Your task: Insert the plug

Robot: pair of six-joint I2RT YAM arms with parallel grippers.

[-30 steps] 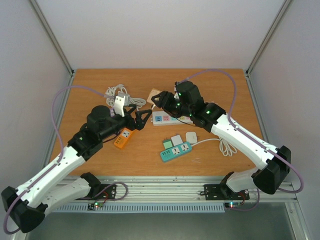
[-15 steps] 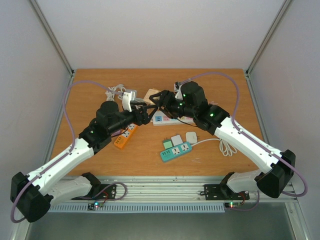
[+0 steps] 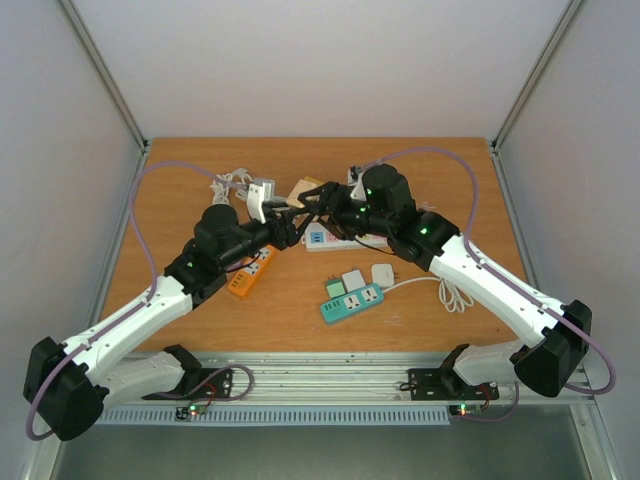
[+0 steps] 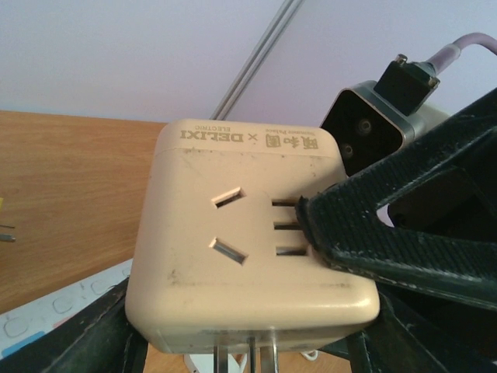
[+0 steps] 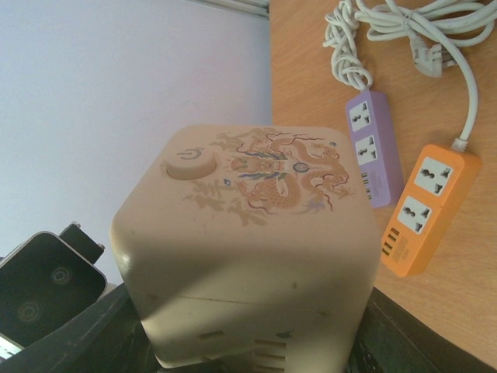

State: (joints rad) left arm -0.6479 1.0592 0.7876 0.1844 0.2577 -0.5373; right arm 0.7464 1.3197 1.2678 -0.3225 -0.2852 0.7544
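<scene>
The plug is a beige cube adapter held in the air over the back middle of the table. Both grippers meet on it. My left gripper is shut on its sides; in the left wrist view the socket face faces the camera and the metal prongs point down. My right gripper is also shut on it; the right wrist view shows the dragon-printed face. A right finger presses on the socket face. A white power strip lies below.
An orange strip and a purple strip lie left of centre with coiled white cords. A teal strip and two white plugs lie in front. A wrist camera sits on the left arm.
</scene>
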